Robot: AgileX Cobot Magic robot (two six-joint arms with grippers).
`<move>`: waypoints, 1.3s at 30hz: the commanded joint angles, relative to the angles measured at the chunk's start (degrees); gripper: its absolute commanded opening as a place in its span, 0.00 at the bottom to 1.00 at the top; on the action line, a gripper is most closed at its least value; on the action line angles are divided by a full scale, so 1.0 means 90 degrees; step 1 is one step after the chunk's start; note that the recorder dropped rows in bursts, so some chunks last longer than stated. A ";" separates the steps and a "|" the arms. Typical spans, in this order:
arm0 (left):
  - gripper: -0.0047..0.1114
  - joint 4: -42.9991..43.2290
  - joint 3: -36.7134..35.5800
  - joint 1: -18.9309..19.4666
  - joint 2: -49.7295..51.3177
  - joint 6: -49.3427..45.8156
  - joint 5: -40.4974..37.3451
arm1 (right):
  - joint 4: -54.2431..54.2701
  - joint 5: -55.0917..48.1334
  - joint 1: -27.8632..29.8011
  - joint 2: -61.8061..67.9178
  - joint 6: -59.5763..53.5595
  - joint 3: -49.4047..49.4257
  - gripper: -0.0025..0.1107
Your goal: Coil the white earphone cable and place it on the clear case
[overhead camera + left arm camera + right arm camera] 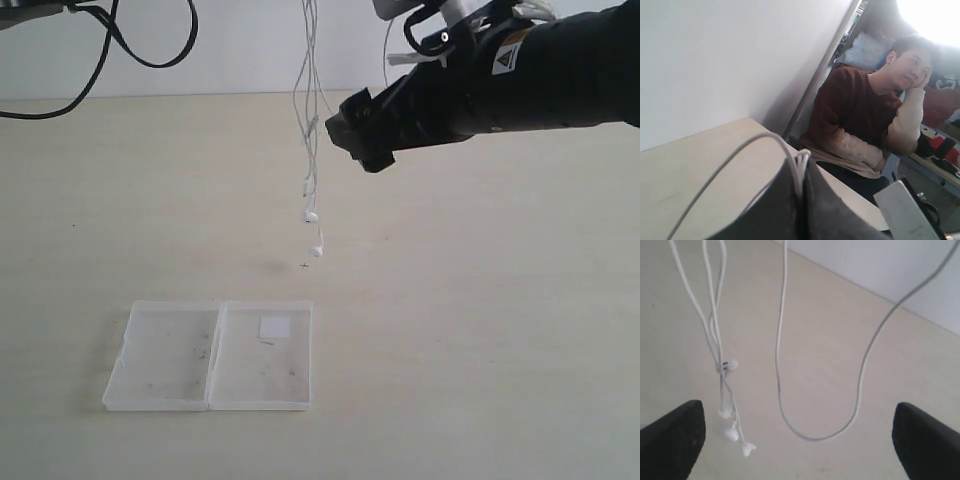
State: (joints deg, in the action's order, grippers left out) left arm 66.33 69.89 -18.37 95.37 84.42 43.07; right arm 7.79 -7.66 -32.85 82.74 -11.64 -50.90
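Dangling above the pale counter (500, 340) from the left gripper (801, 172) clamped on it, the thin white earphone cable (311, 214) seems mid-coil — next the wide-open right gripper (352, 135) should catch its loop; the flat clear plastic case (160, 395) lies toward the front edge.

Pale beige table (480, 330), white wall (240, 50) behind, seated man (855, 110) in a brown sweater, head on hand.

Left claw (804, 192): jaws closed together, pinching the white earphone cable (765, 135). Right claw (800, 440): jaws spread wide, holding nothing. Right arm (540, 70) extends near-horizontal behind its claw.
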 commanded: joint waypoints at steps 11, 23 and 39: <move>0.04 -0.0189 0.0030 0.0016 -0.0001 0.0045 0.0041 | 0.0132 0.1209 -0.0080 0.0239 0.0355 -0.0040 0.87; 0.04 -0.0400 0.0030 0.0016 -0.0001 0.0161 0.0279 | 0.0206 0.1733 -0.0276 0.0613 0.0323 -0.0040 0.87; 0.04 -0.0422 0.0030 0.0016 -0.0001 0.0190 0.0330 | 0.0194 0.2841 -0.0276 0.1207 0.0312 -0.0040 0.87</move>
State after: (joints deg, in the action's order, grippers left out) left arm 63.54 69.89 -18.37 95.37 85.75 45.28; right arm 9.65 15.17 -35.23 92.71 -8.34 -50.90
